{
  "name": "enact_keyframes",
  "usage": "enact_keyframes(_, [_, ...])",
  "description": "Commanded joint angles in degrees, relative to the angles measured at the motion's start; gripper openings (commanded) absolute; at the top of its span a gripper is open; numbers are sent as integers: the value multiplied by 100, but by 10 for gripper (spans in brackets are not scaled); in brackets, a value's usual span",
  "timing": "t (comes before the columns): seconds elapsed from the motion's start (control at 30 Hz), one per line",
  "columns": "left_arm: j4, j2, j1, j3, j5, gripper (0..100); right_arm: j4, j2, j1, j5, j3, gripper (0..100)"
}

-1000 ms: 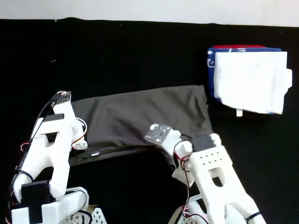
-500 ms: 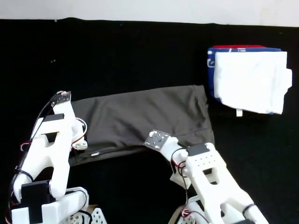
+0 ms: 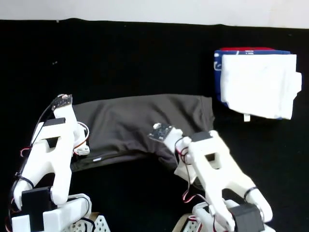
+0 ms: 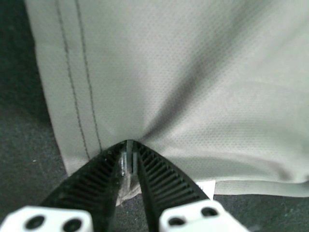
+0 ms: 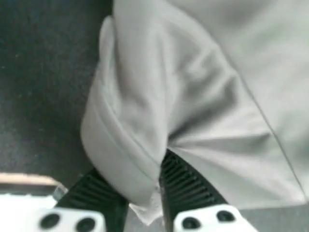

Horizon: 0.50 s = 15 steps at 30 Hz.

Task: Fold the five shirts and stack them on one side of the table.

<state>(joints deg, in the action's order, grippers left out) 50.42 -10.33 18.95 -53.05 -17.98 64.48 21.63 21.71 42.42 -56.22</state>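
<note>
On the black surface (image 3: 120, 58), from above, a folded stack of white, blue and red shirts (image 3: 258, 84) sits far right, seemingly done; a dark grey shirt (image 3: 140, 123) lies half-folded. Left wrist: the left claw (image 4: 129, 154) clamps its hem. Right wrist: the right claw (image 5: 139, 181) pinches its bunched edge.

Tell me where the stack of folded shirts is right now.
In the high view, the stack of folded shirts sits far right on the table, just past the right end of the grey shirt.
</note>
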Motion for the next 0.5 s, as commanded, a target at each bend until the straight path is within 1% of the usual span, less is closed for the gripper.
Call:
enact_keyframes(0.0, [-132,-4,180,-22,53,9,611,347,-356,88,884,5])
enact_keyframes(0.1, [-132,-4,180,-22,53,9,919,330,-611,132,1710,5])
enact_keyframes(0.23, [-132,-4,180,-22,53,9,1147,-171,-848,273,2756,5])
enact_keyframes(0.47, [-132,-4,180,-22,53,9,1165,-2167,-910,255,4708,6])
